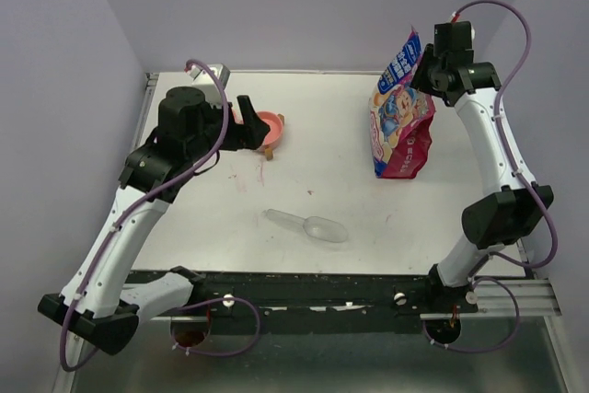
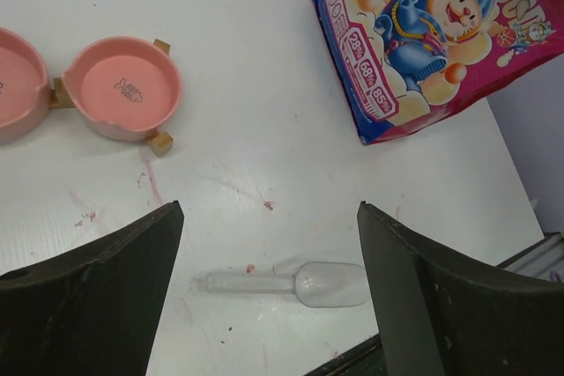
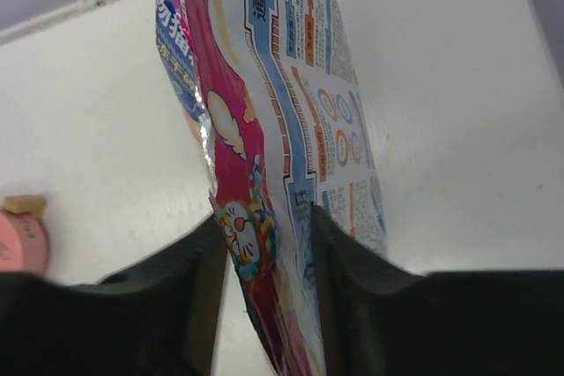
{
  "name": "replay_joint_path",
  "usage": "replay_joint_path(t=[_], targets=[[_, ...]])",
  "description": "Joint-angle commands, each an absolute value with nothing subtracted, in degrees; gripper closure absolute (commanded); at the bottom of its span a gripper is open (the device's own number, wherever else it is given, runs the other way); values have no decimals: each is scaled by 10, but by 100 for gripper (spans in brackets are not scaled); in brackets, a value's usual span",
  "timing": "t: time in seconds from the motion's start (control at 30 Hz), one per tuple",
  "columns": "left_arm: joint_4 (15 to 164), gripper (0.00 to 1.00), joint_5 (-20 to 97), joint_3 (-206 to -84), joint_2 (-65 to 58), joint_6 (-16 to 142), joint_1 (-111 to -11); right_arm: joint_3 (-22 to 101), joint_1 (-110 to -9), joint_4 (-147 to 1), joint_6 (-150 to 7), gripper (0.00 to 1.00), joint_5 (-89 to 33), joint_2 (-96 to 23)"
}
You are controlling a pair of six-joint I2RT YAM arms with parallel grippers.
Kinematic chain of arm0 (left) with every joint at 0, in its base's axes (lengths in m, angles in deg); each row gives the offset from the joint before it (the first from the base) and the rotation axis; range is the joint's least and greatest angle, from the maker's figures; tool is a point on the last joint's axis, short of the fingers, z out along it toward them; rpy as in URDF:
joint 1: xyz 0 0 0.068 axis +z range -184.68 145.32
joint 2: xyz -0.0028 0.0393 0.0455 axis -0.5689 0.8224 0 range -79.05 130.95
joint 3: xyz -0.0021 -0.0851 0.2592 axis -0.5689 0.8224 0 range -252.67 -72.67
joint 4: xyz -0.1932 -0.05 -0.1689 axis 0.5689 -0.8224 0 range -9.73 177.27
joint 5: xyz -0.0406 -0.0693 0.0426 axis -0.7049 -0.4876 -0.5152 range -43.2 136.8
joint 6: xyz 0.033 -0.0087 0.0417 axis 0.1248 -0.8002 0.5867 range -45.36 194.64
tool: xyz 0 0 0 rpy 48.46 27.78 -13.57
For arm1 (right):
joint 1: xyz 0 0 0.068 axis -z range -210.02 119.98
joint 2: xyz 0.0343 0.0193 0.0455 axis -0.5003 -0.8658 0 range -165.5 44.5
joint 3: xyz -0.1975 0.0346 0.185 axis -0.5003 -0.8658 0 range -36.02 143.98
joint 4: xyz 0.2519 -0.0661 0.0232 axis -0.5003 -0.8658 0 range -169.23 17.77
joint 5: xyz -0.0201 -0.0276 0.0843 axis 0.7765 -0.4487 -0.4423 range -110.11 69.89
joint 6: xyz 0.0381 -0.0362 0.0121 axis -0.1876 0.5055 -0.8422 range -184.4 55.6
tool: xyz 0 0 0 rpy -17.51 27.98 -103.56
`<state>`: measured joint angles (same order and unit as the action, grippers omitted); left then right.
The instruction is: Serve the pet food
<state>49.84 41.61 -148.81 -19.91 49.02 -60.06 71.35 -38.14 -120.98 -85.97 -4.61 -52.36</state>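
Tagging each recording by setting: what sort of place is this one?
Probably a robot lab test cell, not a home: a white tabletop boxed in by plain walls, holding staged props: a pink double pet bowl, clear scoop and pet-food bag.

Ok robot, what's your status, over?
Left gripper open over table; right gripper closing on bag top. No food in sight, bowl empty. Scoop lies loose, nothing blocking it.

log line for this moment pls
right gripper closing on bag top | left gripper open, holding nothing | scoop lying flat, untouched | pink bowls empty | kibble none visible
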Motion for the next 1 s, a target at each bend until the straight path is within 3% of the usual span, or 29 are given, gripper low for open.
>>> replay_joint_path(t=[0.0,0.13,0.17,0.27,0.33,0.47,0.57,0.67,0.73,0.87,0.97], targets=[[454,14,410,-1580,-142,502,-615,753,-379,-1258,-834,61,-56,-541],[468,18,399,-1613,-106,484,-628,745,-400,-1270,-823,95,-93,-532],[468,18,406,-1620,-96,485,-637,741,-415,-1276,-820,99,-101,-525],[450,23,463,-1650,-69,494,-677,727,-489,-1289,-810,100,-111,-500],[413,26,581,-1692,-39,513,-724,723,-530,-1301,-822,99,-129,-484],[395,26,711,-1734,8,572,-787,683,-545,-1298,-873,99,-191,-437],[464,26,767,-1698,-3,637,-813,638,-545,-1270,-908,100,-248,-399],[560,25,710,-1655,-22,680,-813,609,-545,-1240,-932,99,-287,-376],[557,25,653,-1692,-11,670,-812,593,-545,-1216,-952,99,-307,-363],[469,24,530,-1840,52,509,-799,536,-546,-1142,-1002,99,-355,-336],[457,24,469,-1874,88,414,-799,510,-546,-1113,-1016,99,-348,-325]])
